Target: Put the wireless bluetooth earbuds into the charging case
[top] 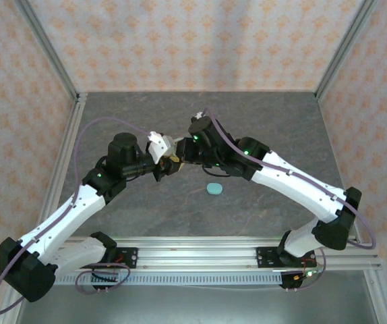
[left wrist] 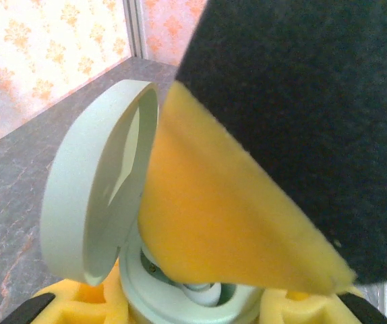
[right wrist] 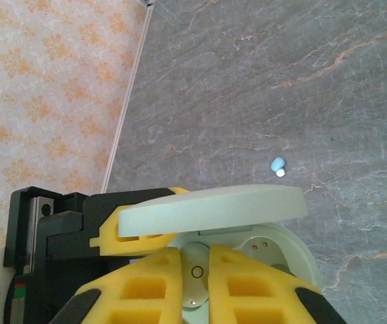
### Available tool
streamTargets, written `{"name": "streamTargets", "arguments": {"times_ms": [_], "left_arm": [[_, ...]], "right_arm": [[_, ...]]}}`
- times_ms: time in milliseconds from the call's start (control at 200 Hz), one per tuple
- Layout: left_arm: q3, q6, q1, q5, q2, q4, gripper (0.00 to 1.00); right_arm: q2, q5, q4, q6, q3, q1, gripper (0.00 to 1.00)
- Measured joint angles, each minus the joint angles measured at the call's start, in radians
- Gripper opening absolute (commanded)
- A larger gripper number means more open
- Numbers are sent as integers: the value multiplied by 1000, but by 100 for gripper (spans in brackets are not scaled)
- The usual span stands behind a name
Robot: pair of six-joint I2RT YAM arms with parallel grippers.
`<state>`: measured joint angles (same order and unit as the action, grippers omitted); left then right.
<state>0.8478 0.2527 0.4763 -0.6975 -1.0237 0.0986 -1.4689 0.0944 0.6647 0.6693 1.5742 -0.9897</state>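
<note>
Right now my left jaws are clenched on the charging case (left wrist: 143,297). Its pale mint base sits between my yellow pads (left wrist: 72,307) at the bottom edge of the left wrist view. Its lid (left wrist: 89,196) stands swung open across the left half of that frame. A yellow pad of my right arm comes down from the upper right into the open base. A whitish rounded piece shows just under its tip, and I cannot tell what that piece is.

In the right wrist view my right jaws are drawn nearly together on a pale earbud (right wrist: 195,270), which fills the narrow gap between the two yellow pads at the bottom centre. The bud sits right at the case's base, under the open lid. Whether it is seated I cannot tell. A blue earbud (right wrist: 278,165) lies alone on the grey counter (right wrist: 281,81), right of centre and well apart from the case.

From above, my two arms meet over the middle of the counter with the case between them. A teal oval (top: 214,188) lies on the counter just below and to the right of that meeting point.
</note>
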Motion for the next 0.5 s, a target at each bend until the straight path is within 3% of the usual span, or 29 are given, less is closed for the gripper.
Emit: {"name": "streamTargets", "arguments": {"times_ms": [500], "left_arm": [[0, 0, 0, 0, 0, -2, 9]], "right_arm": [[-6, 21, 32, 14, 34, 0, 16]]}}
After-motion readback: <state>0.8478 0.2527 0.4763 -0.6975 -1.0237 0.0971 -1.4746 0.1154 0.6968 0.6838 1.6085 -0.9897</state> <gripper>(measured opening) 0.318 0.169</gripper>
